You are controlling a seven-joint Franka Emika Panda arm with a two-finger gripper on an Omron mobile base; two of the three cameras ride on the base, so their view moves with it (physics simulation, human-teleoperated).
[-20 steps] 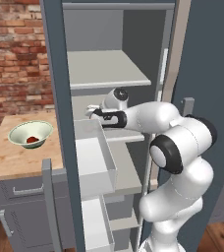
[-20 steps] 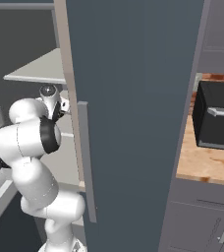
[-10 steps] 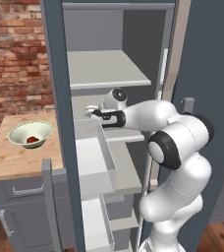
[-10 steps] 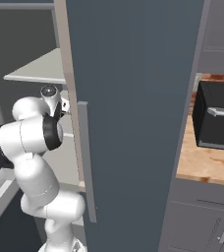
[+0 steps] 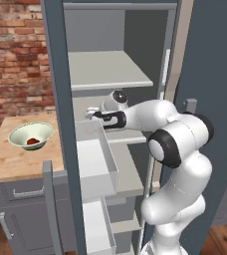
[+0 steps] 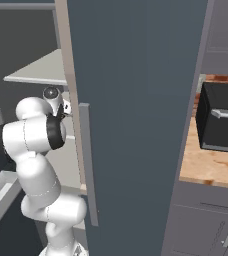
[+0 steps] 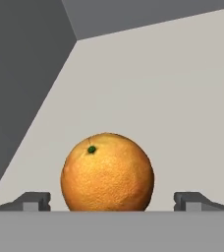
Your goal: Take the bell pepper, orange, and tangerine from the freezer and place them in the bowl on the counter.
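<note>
Inside freezer point(image 5: 60, 60), orange point(image 7: 107, 172) on pale shelf point(image 7: 182, 98), brick wall point(image 5: 16, 55)

Inside the freezer point(image 5: 113, 69) the gripper point(image 7: 111, 199) has its jaws spread wide, with the orange point(image 7: 107, 172) between the fingertips point(image 7: 34, 201) and bare pale floor on both sides of it. A dark wall closes the hand view's left. The pulled-out bin point(image 5: 96, 159) juts just below the wrist. The open door point(image 6: 136, 110) hems the arm's right. Clearance above the bin looks slim, though it is hard to judge.
</note>
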